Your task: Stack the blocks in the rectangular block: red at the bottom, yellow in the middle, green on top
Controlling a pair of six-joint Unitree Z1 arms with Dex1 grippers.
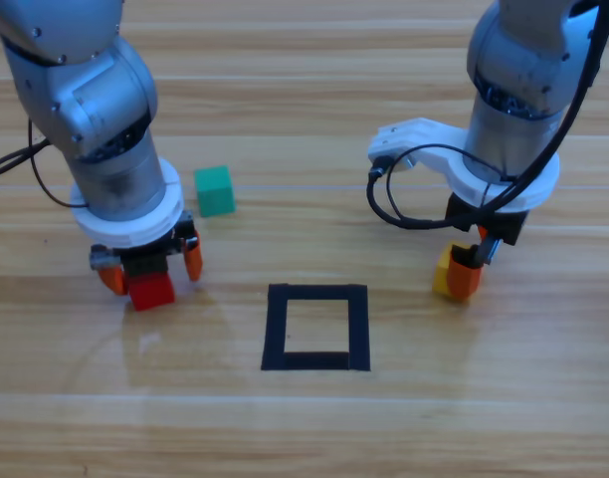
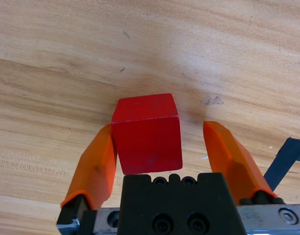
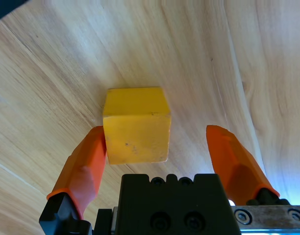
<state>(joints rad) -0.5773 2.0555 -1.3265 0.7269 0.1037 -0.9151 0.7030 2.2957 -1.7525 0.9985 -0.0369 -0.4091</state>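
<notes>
High view: I see the tape square (image 1: 315,327) with nothing inside it, green cube (image 1: 214,190) up-left of it, and both arms reaching straight down on either side. Left wrist: left gripper (image 2: 160,147) spread around the red cube (image 2: 147,133), one jaw touching, the other apart. Right wrist: right gripper (image 3: 157,147) likewise spread around the yellow cube (image 3: 136,124).
</notes>
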